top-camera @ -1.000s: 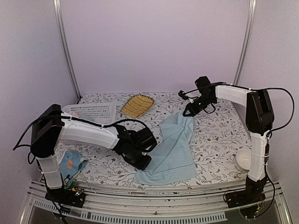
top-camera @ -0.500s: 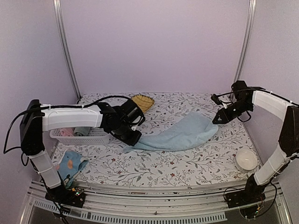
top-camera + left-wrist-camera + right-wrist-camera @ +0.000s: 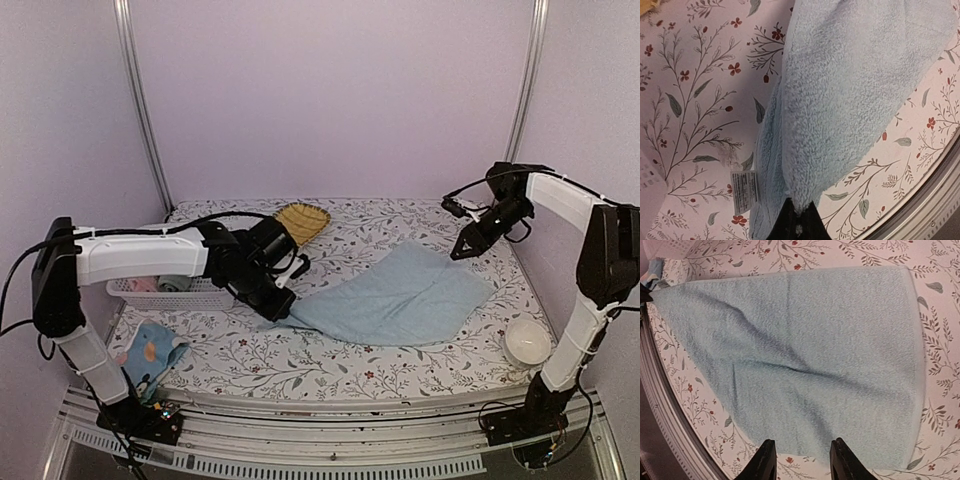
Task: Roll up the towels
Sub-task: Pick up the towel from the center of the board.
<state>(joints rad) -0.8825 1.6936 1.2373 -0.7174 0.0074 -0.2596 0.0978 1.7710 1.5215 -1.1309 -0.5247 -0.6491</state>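
The larger plain light-blue towel (image 3: 400, 300) lies spread across the middle of the flowered table, nearly flat with a few creases (image 3: 805, 355). My left gripper (image 3: 278, 306) is down at its left corner, and the left wrist view shows the black tips (image 3: 799, 216) shut on that corner of the towel (image 3: 855, 85), next to its white label (image 3: 744, 190). My right gripper (image 3: 461, 251) hovers over the towel's far right corner, open (image 3: 802, 462), with nothing between its fingers. The small printed towel (image 3: 150, 352) lies crumpled at the front left.
A white basket (image 3: 180, 290) stands at the left behind my left arm. The yellow leaf-shaped tray (image 3: 300, 222) lies at the back. A white bowl (image 3: 527, 342) sits at the front right. The metal front rail (image 3: 940, 200) runs close to the towel's near edge.
Both arms drew the large towel apart and laid it out flat. The right gripper opened and let go of its corner. The left gripper moved left and back, still on its corner.
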